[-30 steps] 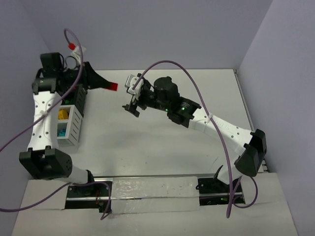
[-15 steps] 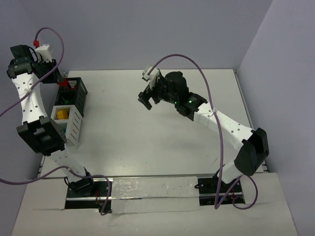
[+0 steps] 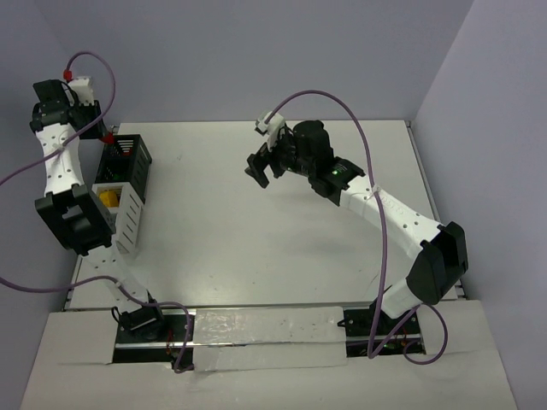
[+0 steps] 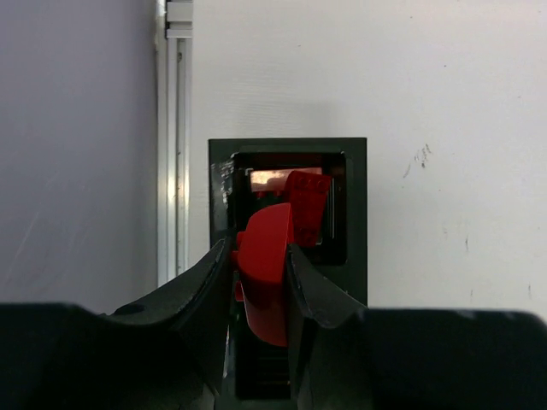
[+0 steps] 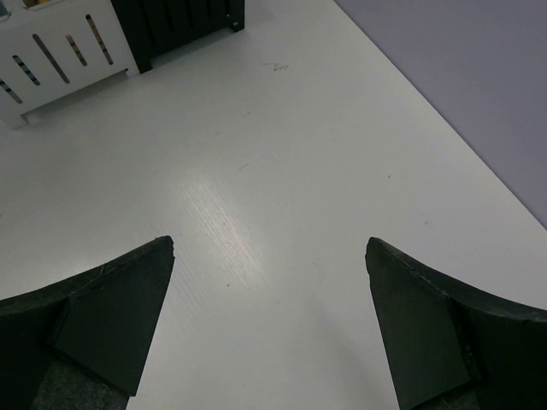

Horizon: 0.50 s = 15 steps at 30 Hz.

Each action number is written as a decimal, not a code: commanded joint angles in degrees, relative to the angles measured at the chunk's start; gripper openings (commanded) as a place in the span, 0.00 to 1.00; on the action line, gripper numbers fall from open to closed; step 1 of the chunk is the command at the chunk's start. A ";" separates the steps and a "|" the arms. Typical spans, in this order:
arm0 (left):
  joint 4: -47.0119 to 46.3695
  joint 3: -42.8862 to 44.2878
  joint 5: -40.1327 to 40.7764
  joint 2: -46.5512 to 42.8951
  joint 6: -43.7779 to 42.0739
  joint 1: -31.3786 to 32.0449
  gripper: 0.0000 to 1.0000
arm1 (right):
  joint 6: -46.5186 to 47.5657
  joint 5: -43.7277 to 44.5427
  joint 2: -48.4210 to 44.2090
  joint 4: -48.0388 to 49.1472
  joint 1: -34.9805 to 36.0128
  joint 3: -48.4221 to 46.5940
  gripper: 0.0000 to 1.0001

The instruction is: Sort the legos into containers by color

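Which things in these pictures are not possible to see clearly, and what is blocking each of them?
1. Top external view: the left arm covers part of the white slatted container; only one yellow lego shows inside.
2. Left wrist view: the red rounded lego in the left gripper hides the middle of the inside of the black slatted container.
3. Right wrist view: the top edge cuts off both containers.

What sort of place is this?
Probably a lab robot cell: white table walled by plain lavender panels, left arm and right arm mounted at its near edge, plus a black bin and white bin.
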<state>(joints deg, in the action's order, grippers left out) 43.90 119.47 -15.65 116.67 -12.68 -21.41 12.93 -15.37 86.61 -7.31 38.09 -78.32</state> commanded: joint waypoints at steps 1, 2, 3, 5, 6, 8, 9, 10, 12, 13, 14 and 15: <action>-5.01 2.64 -3.38 1.71 3.06 0.84 0.02 | -0.54 -0.71 0.10 0.72 -0.82 0.36 1.00; -5.63 2.04 -3.66 1.87 3.55 0.91 0.03 | -0.54 -0.74 0.17 0.72 -0.89 0.33 1.00; -6.14 1.76 -3.77 2.20 3.84 1.14 0.03 | -0.57 -0.83 0.26 0.65 -1.09 0.28 1.00; -6.42 1.64 -3.68 2.87 4.33 1.72 0.04 | -0.63 -0.95 0.40 0.57 -1.29 0.28 1.00; -6.43 1.55 -3.51 3.59 4.57 1.95 0.04 | -0.66 -1.06 0.43 0.60 -1.38 0.28 1.00; -6.95 1.09 -3.34 4.23 5.15 2.19 0.05 | -0.72 -1.06 0.49 0.60 -1.50 0.28 1.00; -7.27 0.89 -3.15 4.44 5.43 2.27 0.06 | -0.72 -1.08 0.49 0.63 -1.55 0.30 1.00; -7.59 0.79 -2.88 4.74 5.56 2.34 0.08 | -0.72 -1.15 0.49 0.63 -1.63 0.37 1.00; -7.33 1.55 -2.52 5.58 5.59 2.54 0.10 | -0.86 -1.24 0.52 0.75 -1.91 0.57 1.00; -6.81 2.25 -2.46 6.10 5.42 2.62 0.10 | -0.98 -1.24 0.58 0.80 -1.96 0.63 1.00; -6.44 2.62 -2.38 6.37 5.22 2.76 0.10 | -1.01 -1.26 0.61 0.83 -1.97 0.63 1.00; -5.45 3.61 -2.14 7.11 5.01 2.95 0.11 | -1.09 -1.32 0.72 0.92 -1.97 0.63 1.00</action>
<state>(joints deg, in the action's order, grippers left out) 39.34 119.53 -17.74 122.03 -8.16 -19.10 12.81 -16.14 87.00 -7.37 36.72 -78.30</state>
